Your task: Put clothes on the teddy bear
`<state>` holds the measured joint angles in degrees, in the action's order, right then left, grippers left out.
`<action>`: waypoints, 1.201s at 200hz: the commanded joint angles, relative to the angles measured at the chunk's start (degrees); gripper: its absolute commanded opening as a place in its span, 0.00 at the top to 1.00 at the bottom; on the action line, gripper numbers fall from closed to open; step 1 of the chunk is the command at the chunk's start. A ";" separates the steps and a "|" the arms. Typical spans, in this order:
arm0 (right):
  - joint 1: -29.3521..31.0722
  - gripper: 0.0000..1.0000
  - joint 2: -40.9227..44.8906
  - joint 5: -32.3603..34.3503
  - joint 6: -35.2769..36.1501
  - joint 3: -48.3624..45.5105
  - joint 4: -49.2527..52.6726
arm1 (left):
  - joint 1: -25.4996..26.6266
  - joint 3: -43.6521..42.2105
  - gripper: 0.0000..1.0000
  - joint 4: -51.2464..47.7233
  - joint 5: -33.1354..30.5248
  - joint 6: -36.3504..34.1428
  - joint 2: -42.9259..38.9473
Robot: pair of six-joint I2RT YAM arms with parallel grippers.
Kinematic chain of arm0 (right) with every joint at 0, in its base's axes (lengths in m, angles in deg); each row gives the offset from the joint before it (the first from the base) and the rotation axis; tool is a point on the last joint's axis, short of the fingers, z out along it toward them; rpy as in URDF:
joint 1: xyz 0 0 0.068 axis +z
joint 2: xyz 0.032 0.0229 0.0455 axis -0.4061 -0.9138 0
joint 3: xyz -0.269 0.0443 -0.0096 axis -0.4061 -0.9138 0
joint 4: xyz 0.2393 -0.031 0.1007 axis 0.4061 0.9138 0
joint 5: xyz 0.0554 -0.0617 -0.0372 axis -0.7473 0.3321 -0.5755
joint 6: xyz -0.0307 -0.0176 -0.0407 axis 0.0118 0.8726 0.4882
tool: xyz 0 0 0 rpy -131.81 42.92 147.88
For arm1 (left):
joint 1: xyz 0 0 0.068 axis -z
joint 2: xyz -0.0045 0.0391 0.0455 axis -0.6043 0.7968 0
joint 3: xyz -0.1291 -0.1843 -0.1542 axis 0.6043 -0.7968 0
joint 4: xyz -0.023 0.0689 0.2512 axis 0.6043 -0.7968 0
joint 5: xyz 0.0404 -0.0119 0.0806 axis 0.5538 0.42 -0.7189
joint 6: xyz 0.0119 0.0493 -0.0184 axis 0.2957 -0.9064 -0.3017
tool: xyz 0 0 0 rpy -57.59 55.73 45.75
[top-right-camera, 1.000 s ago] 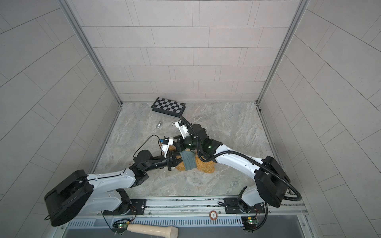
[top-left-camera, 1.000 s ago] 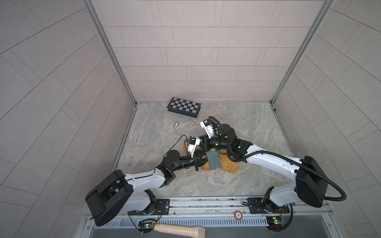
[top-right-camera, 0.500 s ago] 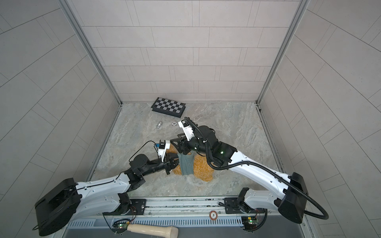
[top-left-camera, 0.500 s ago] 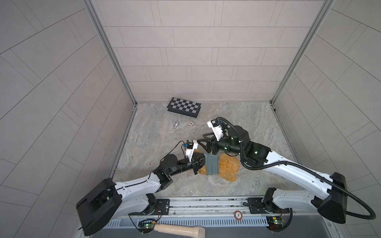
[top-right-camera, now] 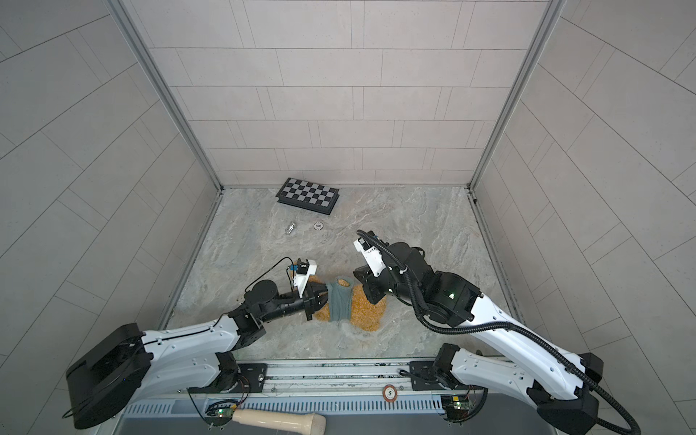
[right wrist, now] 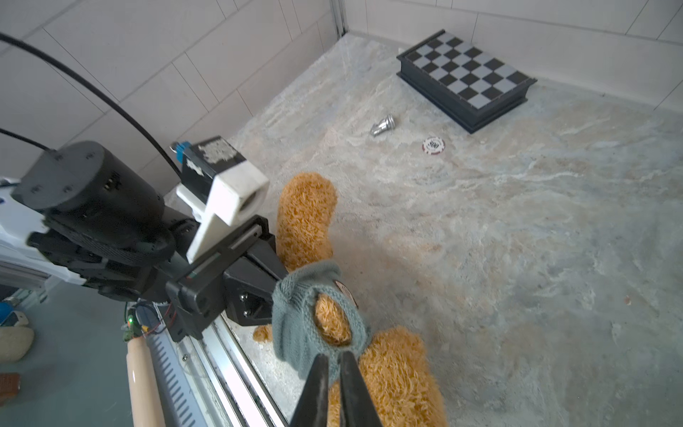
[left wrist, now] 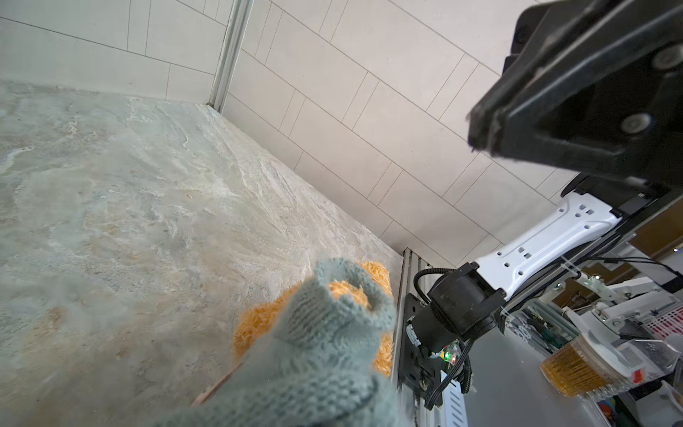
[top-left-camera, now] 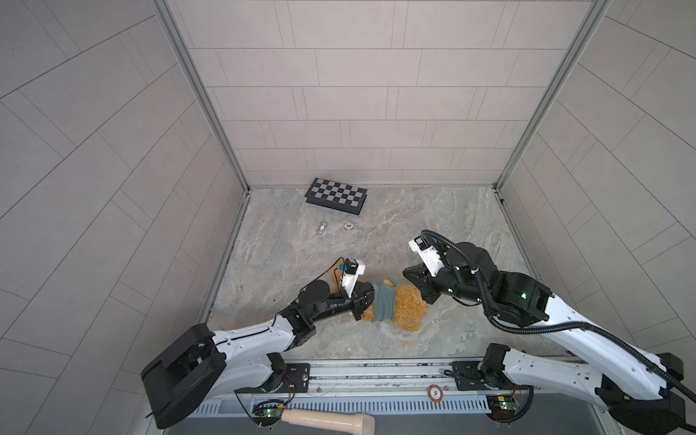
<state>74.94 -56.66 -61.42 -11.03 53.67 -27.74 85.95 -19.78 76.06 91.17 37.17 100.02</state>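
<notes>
The teddy bear [top-left-camera: 408, 312] [top-right-camera: 363, 312] lies near the table's front edge, golden-brown and shaggy. A grey-green knitted sweater [top-left-camera: 384, 305] [right wrist: 295, 332] sits round its upper part, with fur showing through an opening. My left gripper [top-left-camera: 371, 297] [right wrist: 277, 284] is shut on the sweater's left edge; in the left wrist view the knit [left wrist: 325, 340] hides its fingers. To the right of the bear and just above it, my right gripper [top-left-camera: 408, 273] [left wrist: 476, 138] [right wrist: 334, 356] hangs with its jaws together and nothing between them.
A folded chessboard box [top-left-camera: 336, 196] lies at the back. In front of it are a silver chess piece [top-left-camera: 321, 228] and a poker chip [top-left-camera: 348, 225]. A wooden handle [top-left-camera: 327, 418] rests beyond the front rail, and another chip [top-left-camera: 435, 393] sits on the rail.
My right gripper has let go at the sweater, pulled back to the right and shut again. The left gripper keeps its hold and has stayed almost in place, while the bear's right end has shifted slightly left.
</notes>
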 commanded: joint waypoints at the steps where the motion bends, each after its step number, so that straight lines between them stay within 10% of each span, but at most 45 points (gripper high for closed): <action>1: 0.09 0.90 -3.53 -2.78 -1.01 -0.54 2.14 | 0.15 0.86 1.00 -1.08 0.78 -2.66 -1.45; 149: -0.33 0.89 -12.42 -11.03 -1.09 -3.07 -2.76 | 0.13 1.13 1.00 -4.17 1.96 -3.96 -2.08; 240: -0.40 0.69 -14.16 -10.62 -1.59 -6.79 -5.91 | 1.07 1.13 1.00 -4.63 1.91 -4.56 -1.61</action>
<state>74.63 -69.93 -72.46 -12.49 48.52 -32.77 86.52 -19.78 69.37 92.50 33.96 98.67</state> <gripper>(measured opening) 0.335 0.045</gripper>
